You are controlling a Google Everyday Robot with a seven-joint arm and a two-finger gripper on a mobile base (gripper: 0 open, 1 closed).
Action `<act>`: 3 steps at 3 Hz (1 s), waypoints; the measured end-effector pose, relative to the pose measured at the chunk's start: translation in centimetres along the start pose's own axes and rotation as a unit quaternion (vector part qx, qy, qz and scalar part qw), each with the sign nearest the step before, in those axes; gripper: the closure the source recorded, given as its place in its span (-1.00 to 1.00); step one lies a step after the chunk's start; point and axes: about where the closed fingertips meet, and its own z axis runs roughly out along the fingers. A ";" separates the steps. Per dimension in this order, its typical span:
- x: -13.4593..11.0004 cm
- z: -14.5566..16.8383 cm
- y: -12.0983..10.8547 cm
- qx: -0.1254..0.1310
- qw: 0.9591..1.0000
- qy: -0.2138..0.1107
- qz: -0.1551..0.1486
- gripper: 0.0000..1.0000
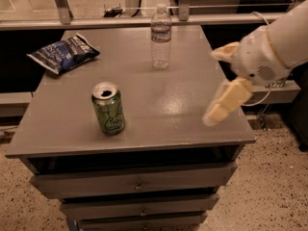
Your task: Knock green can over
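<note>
The green can stands upright on the front left part of the grey table. Its silver top with the pull-tab faces up. My gripper hangs over the right side of the table, well to the right of the can and apart from it. Its two pale fingers are spread wide, with nothing between them. The white arm reaches in from the right edge of the view.
A clear plastic water bottle stands upright at the back middle of the table. A blue chip bag lies at the back left. Drawers sit below the tabletop. A rail and glass run behind the table.
</note>
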 end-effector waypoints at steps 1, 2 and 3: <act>-5.4 5.3 1.1 -0.039 0.993 -0.114 -0.001 -1.00; -7.5 5.6 1.6 -0.049 0.988 -0.143 0.001 -1.00; -7.5 5.6 1.6 -0.049 0.988 -0.143 0.001 -1.00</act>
